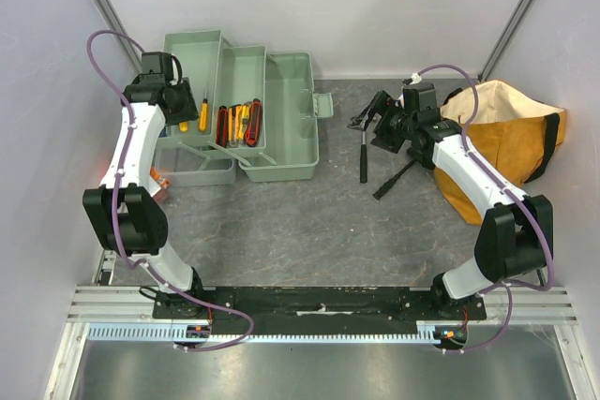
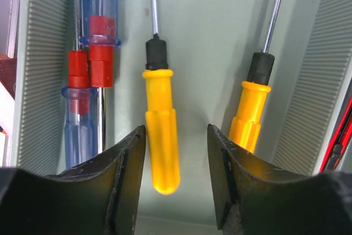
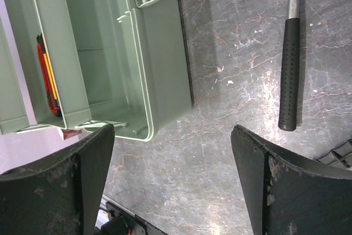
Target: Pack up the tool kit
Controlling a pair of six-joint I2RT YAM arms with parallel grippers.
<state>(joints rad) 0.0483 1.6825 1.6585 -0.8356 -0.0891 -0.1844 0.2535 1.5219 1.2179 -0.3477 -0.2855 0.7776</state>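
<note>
Left wrist showed the left claw half open, empty, straddling a yellow screwdriver lying in the toolbox tray. Empty too, the right claw gaped; hammer, ahead-right on the table, probably needed grabbing next.

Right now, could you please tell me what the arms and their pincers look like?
The left arm and right arm each have white links, black joints and a looping purple cable. The left pincer and right pincer have broad, scuffed black fingers.
</note>
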